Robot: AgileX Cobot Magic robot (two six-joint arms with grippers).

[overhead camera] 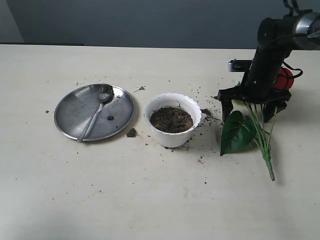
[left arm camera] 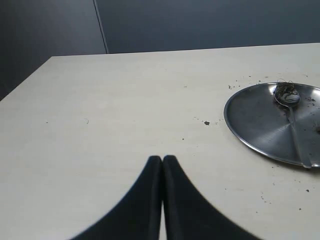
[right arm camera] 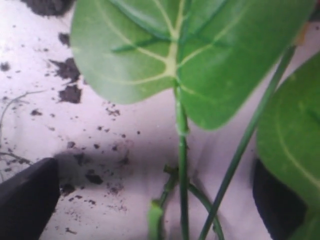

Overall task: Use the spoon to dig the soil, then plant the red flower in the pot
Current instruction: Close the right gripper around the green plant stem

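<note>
The right tool (overhead camera: 252, 107) is standing spread wide, its fingers straddling the stems of the red flower (overhead camera: 250, 131) without pinching them. The flower is lying on the table (overhead camera: 160, 200), at 3 o'clock from the pot (overhead camera: 172, 120), its long axis running from 12 to 6, stem end toward 6. The left tool (left arm camera: 162, 159) is pressed together, holding nothing.

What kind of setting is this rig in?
Probably a lab or test bench, not a garden: a bare pale table against a plain dark wall, with staged props, a steel plate holding the spoon, a white pot of soil and an artificial red flower.
</note>
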